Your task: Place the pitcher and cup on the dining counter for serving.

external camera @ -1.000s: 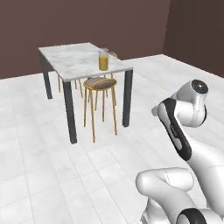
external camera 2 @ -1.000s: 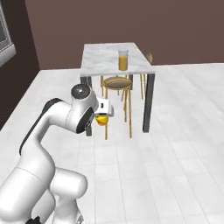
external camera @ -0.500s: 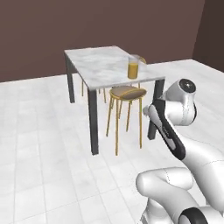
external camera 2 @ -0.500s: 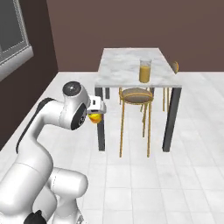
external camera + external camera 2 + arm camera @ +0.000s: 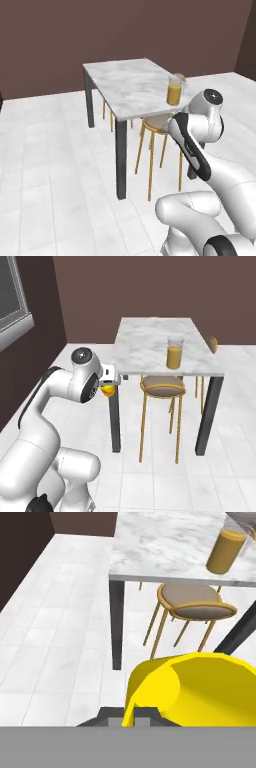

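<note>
The cup (image 5: 192, 689) is held tight in the closed tool (image 5: 109, 387). It is yellow and looks big and close in the hand view, tipped on its side with its open mouth showing. In the right base view, the cup (image 5: 107, 390) peeks out under the tool, up in the air, just left of the desk's (image 5: 145, 341) near left corner and a bit lower than its top. The pitcher (image 5: 174, 353) is seen upright on the desk, near the near edge, with orange juice inside. A stool (image 5: 161, 387) with thin gold legs is tucked under the desk, right below the pitcher. The floor (image 5: 50, 165) is made of white tiles.
</note>
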You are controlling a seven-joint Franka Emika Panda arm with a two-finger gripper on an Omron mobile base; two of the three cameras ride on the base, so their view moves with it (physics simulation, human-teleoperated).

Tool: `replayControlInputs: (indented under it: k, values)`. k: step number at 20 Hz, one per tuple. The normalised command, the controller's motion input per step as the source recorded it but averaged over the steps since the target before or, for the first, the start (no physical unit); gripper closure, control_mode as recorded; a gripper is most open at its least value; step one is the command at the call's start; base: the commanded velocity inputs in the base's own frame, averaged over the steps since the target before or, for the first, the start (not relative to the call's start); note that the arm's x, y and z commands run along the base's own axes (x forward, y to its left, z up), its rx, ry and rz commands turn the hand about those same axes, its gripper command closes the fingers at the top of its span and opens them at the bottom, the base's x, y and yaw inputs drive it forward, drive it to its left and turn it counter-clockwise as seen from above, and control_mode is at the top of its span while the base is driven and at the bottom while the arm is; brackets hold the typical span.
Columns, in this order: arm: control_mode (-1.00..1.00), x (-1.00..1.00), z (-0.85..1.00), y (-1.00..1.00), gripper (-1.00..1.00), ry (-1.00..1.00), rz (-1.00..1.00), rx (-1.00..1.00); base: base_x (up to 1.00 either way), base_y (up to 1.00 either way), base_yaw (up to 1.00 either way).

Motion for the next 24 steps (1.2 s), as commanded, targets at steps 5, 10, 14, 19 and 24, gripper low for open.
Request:
replayControlInputs:
  k: [5, 10, 14, 19, 24]
  values:
    - [1.00, 0.00, 0.00, 0.00, 1.00, 0.00, 0.00, 0.00, 0.92, 0.03, 0.06]
    - [1.00, 0.00, 0.00, 0.00, 1.00, 0.00, 0.00, 0.00, 0.84, 0.00, 0.02]
    - [1.00, 0.00, 0.00, 0.00, 1.00, 0.00, 0.00, 0.00, 0.73, 0.00, 0.02]
    - [1.00, 0.00, 0.00, 0.00, 1.00, 0.00, 0.00, 0.00, 0.46, -0.13, 0.00]
    - [-1.00, 0.29, 0.00, -0.10, 1.00, 0.11, -0.01, 0.00, 0.08, -0.04, 0.00]
